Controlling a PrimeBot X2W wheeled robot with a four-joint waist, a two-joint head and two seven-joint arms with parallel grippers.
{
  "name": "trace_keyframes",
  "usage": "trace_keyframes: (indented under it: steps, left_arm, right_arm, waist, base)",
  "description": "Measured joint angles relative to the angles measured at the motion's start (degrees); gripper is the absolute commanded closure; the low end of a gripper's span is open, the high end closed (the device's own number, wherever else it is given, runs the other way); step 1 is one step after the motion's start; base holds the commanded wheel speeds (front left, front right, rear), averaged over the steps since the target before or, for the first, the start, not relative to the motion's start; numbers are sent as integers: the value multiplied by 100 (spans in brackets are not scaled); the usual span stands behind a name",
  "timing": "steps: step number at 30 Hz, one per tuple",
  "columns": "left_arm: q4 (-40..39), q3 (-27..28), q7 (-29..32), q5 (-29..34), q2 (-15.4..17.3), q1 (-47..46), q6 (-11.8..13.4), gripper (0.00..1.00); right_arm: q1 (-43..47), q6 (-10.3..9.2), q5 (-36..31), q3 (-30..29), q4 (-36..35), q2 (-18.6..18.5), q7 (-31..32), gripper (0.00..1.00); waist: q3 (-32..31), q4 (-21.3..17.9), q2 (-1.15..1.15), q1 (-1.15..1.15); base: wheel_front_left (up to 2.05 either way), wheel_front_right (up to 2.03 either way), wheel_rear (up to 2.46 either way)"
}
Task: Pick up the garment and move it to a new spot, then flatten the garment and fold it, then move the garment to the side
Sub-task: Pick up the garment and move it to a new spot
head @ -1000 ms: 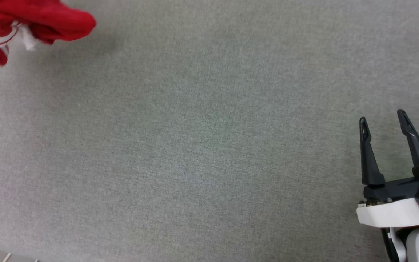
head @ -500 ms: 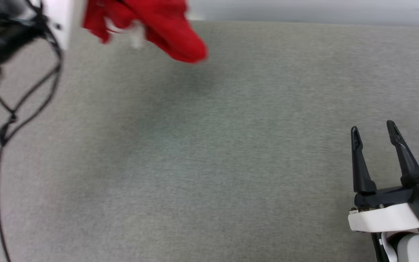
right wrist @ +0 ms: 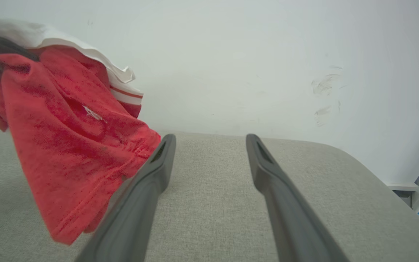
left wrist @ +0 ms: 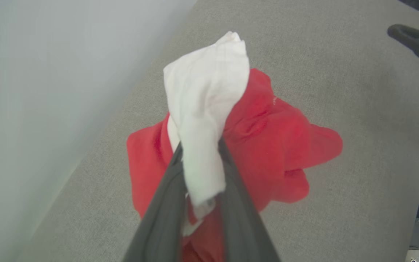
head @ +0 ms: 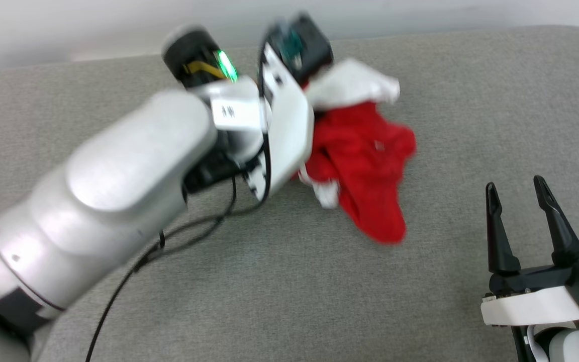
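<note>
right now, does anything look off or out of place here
Only the garment: it hangs in a crumpled bunch from the left tool, pinched by one white sleeve, nothing laid flat. The right tool stands open and empty. Faint scuffs mark the wall.

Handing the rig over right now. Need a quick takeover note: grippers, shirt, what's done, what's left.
Left gripper: shut on the garment, pinching its white sleeve. The rest hangs bunched over the grey cushion.
Right gripper: open and empty, low on the right, apart from the cloth.
Done: pickup.
Left: set it down at the new spot, flatten, fold, move it aside.
</note>
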Motion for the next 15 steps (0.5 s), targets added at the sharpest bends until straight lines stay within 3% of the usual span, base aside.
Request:
trace_keyframes:
  steps: [8, 15]
  left_arm:
    - [543, -932, -303, -171, -205, 906, 0, 100]
    - [870, -1049, -393, -34, -401, 1712, 5, 100]
  right_arm:
    - [-38, 0, 41, 25, 27, 2, 0, 0]
    - [-61, 0, 36, -14, 70, 3, 0, 0]
  waist:
    - [185, -181, 0, 0]
    - [279, -168, 0, 1]
  base:
    - [0, 0, 0]
    - [0, 0, 0]
